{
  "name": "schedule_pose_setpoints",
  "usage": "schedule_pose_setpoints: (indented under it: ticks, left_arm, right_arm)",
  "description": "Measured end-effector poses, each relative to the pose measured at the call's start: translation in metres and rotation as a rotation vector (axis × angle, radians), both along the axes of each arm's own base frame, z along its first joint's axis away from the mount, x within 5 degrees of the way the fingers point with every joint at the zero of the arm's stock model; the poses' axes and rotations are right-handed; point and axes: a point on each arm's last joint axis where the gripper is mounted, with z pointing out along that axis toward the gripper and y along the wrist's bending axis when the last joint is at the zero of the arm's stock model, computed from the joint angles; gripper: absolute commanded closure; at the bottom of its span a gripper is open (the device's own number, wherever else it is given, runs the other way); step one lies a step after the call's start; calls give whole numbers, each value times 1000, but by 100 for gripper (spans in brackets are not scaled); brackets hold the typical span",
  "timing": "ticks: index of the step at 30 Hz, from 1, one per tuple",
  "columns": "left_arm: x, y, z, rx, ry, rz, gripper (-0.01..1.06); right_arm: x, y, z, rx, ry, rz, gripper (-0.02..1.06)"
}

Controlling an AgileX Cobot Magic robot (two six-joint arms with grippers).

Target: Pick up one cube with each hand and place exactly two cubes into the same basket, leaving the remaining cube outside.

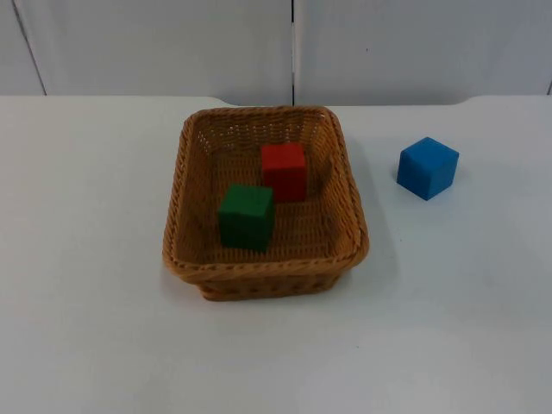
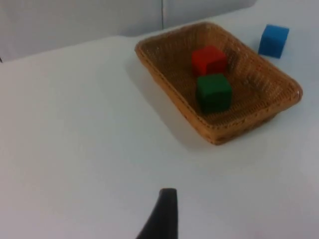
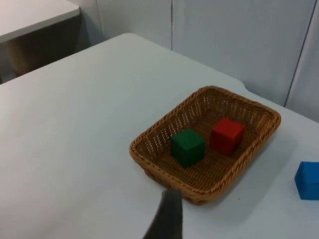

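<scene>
Already the red cube point(image 1: 284, 171) and green cube point(image 1: 247, 216) are sitting in the basket point(image 1: 177, 250), the blue cube point(image 1: 427, 167) lying apart on the tabletop point(image 1: 86, 259). Whether either hand is open cannot be told; nudging the blue cube in would be spoiling the count.

table point(image 1: 95, 285): white top, runs back to the wall | wall point(image 1: 155, 47): grey partition panels behind the table's far edge, a dark vertical seam point(image 1: 293, 47) between two panels | second table point(image 3: 30, 15): pale top, stands off beyond the corner of the main table, dark beneath
</scene>
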Motion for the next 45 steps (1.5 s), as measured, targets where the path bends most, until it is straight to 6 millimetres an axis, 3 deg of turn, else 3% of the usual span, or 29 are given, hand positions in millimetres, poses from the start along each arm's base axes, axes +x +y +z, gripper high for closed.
schedule_pose_setpoints:
  ticks: [6, 11, 23, 32, 45]
  left_arm:
    - [1, -1, -4, 30, 3, -15, 24]
    - [2, -1, -6, 45, 7, -21, 24]
    - [2, -1, -7, 49, 7, -23, 24]
    - [2, -1, -7, 51, 7, -24, 24]
    - [2, -1, -7, 51, 7, -24, 24]
  right_arm:
    - [-22, -11, -3, 5, -20, 22, 31]
    - [-36, -19, -27, 12, 25, 7, 31]
    - [-66, -50, -48, 16, 43, -136, 31]
    - [-65, -50, -68, -32, 128, -153, 31]
    - [-62, -53, -71, -28, 151, -208, 31]
